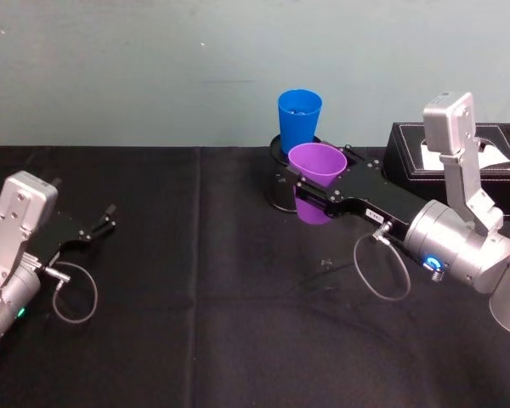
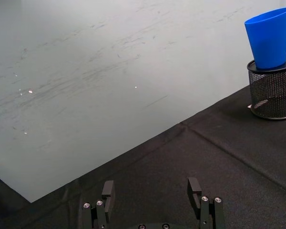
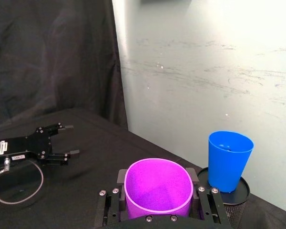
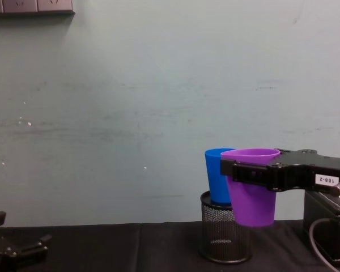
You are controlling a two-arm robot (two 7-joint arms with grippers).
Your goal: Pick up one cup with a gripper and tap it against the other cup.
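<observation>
My right gripper (image 1: 310,194) is shut on the purple cup (image 1: 317,166) just under its rim and holds it upright above the table. In the right wrist view the fingers (image 3: 120,177) clamp both sides of the purple cup (image 3: 157,188). The blue cup (image 1: 299,119) stands upright on top of a black wire-mesh pen holder (image 1: 280,191), just behind the purple one. A small gap shows between the blue cup (image 3: 229,160) and the purple rim. From the chest the purple cup (image 4: 250,198) overlaps the blue cup (image 4: 215,175). My left gripper (image 1: 106,219) rests open at the table's left.
A black tissue box (image 1: 459,161) stands at the back right, close behind my right arm. The table is covered with black cloth (image 1: 221,323), and a pale wall runs along its far edge. The left wrist view shows the blue cup (image 2: 269,38) on the mesh holder (image 2: 272,93).
</observation>
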